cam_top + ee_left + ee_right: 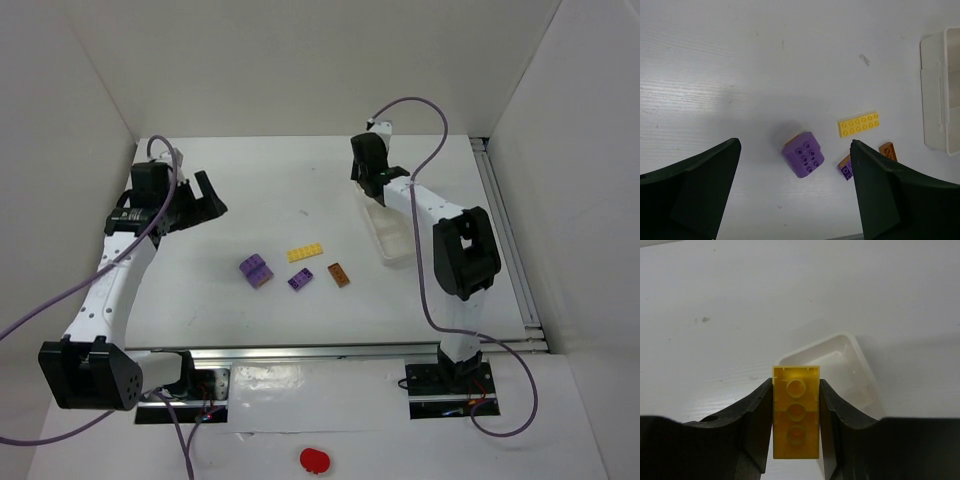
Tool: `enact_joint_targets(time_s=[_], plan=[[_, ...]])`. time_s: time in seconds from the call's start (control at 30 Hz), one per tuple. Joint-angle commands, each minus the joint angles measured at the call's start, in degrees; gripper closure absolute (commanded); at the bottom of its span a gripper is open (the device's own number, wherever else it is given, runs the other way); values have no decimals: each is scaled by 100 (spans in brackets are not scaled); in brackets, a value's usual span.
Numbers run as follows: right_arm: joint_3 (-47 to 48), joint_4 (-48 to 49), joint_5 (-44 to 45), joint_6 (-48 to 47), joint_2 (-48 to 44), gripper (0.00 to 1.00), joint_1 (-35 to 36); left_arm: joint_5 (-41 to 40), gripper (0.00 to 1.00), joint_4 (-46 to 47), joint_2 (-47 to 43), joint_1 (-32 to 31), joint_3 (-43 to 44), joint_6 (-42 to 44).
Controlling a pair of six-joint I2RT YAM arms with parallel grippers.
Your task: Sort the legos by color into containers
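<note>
the right gripper was closed on a narrow yellow brick, held at the far end of the white tray. left of the tray lay a flat yellow brick, an orange-brown brick, a small purple brick and a bigger purple brick. further left of the tray, the left gripper hung wide open, holding nothing.

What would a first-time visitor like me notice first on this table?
First, the yellow brick clamped between the jaws of the right arm, held over the far end of the white tray. Next, the loose bricks mid-table: a chunky purple one, a flat yellow plate, a small purple and an orange-brown one. The left arm hovers at the left, jaws wide open.
</note>
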Motion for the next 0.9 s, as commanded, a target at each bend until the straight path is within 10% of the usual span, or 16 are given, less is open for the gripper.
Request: enact_joint_targets(time_s=[0.0,0.23,0.5,0.87], plan=[[-1,254,198,61,182,64,-196,169,0,153,57,-25,-32,89],[131,316,260,255,455,58,-425,170,0,153,225,-131,21,194],[324,175,277,255,728,19,-478,170,0,153,400,-297,126,194],[-780,324,-144,53,-800,43,83,-76,0,31,515,-403,538,194]])
